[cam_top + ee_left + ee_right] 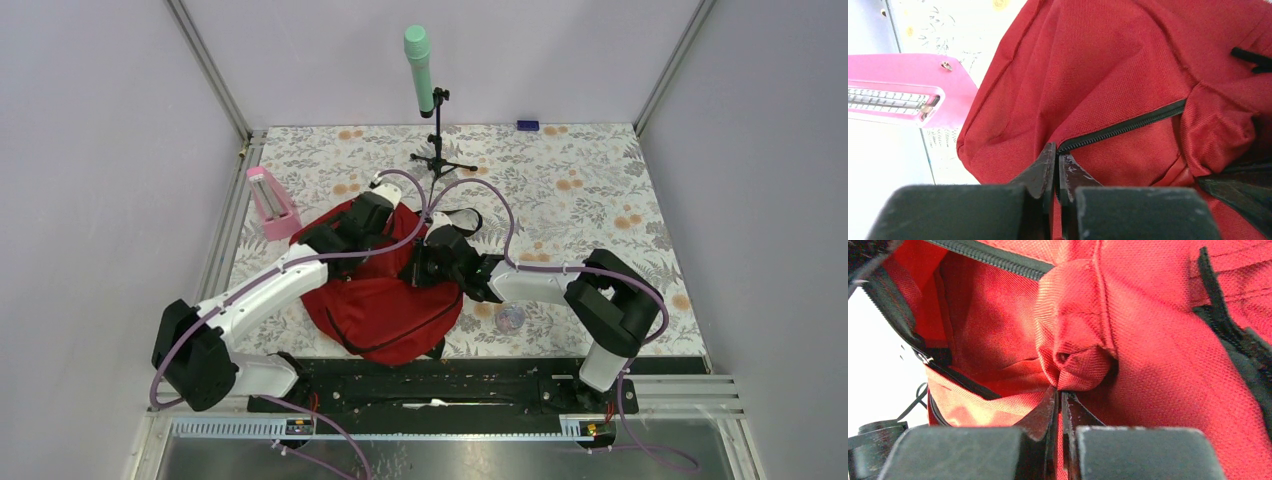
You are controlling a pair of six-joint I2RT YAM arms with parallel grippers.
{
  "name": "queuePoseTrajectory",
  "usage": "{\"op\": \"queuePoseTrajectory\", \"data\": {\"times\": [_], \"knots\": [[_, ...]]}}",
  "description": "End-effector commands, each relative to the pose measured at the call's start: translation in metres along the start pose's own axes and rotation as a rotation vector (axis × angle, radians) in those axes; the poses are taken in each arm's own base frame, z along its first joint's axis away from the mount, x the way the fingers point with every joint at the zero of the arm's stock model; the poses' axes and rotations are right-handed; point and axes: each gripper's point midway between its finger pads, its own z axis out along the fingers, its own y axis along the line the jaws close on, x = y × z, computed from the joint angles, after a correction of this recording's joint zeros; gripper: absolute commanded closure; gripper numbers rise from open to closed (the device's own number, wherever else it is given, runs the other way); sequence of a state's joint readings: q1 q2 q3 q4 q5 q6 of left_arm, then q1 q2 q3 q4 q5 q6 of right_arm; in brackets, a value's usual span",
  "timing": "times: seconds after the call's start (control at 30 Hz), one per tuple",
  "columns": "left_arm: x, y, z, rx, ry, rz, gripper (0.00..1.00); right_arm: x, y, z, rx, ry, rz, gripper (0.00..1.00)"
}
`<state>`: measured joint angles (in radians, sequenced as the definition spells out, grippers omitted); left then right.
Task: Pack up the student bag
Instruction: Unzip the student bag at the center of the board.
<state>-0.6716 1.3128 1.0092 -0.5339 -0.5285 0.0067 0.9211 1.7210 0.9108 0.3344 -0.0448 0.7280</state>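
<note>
I have the red student bag [385, 305] lying on the floral counter [590, 200], near its front edge and between both arms. My left pincer [1057, 159] is pressed together on the bag fabric, right at the end of the black zipper [1123, 127]. My right pincer [1060, 396] is clamped on a bunched red fold beside the open mouth. A pink metronome [268, 200] stands just left of the bag.
</note>
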Motion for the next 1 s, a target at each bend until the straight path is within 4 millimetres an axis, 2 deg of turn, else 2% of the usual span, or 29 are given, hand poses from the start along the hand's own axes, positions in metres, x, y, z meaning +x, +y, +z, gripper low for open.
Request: {"op": "queuePoseTrajectory", "data": {"times": [0.0, 0.13, 0.27, 0.4, 0.57, 0.6, 0.7, 0.73, 0.8, 0.87, 0.97], "knots": [[-0.068, 0.040, -0.043, -0.060, -0.220, -0.130, 1.00, 0.002, -0.005, -0.006, 0.035, 0.003, -0.004, 1.00], [-0.095, 0.065, -0.069, -0.104, -0.319, -0.154, 1.00, 0.000, -0.014, -0.007, 0.081, -0.019, 0.011, 1.00], [-0.096, 0.079, -0.071, -0.124, -0.322, -0.174, 1.00, -0.001, -0.021, -0.010, 0.109, -0.039, 0.013, 1.00], [-0.088, 0.065, -0.064, -0.026, -0.317, -0.193, 1.00, 0.000, -0.020, -0.010, 0.100, -0.033, 0.014, 1.00], [-0.068, 0.044, -0.050, 0.048, -0.264, -0.158, 1.00, -0.008, -0.001, -0.011, 0.024, -0.038, -0.029, 1.00], [-0.064, 0.042, -0.048, 0.055, -0.256, -0.155, 1.00, -0.010, 0.006, -0.015, -0.002, -0.035, -0.044, 0.94], [-0.059, 0.033, -0.047, 0.094, -0.259, -0.157, 1.00, -0.031, 0.034, -0.039, -0.095, -0.078, -0.141, 0.63], [-0.059, 0.030, -0.048, 0.113, -0.267, -0.161, 1.00, -0.038, 0.040, -0.049, -0.103, -0.094, -0.167, 0.50], [-0.059, 0.024, -0.048, 0.150, -0.269, -0.180, 1.00, -0.052, 0.048, -0.068, -0.100, -0.126, -0.214, 0.31], [-0.060, 0.016, -0.050, 0.202, -0.274, -0.184, 1.00, -0.062, 0.046, -0.087, -0.067, -0.164, -0.249, 0.21], [-0.060, 0.006, -0.049, 0.253, -0.267, -0.190, 1.00, -0.070, 0.023, -0.114, 0.049, -0.211, -0.307, 0.12]]}}
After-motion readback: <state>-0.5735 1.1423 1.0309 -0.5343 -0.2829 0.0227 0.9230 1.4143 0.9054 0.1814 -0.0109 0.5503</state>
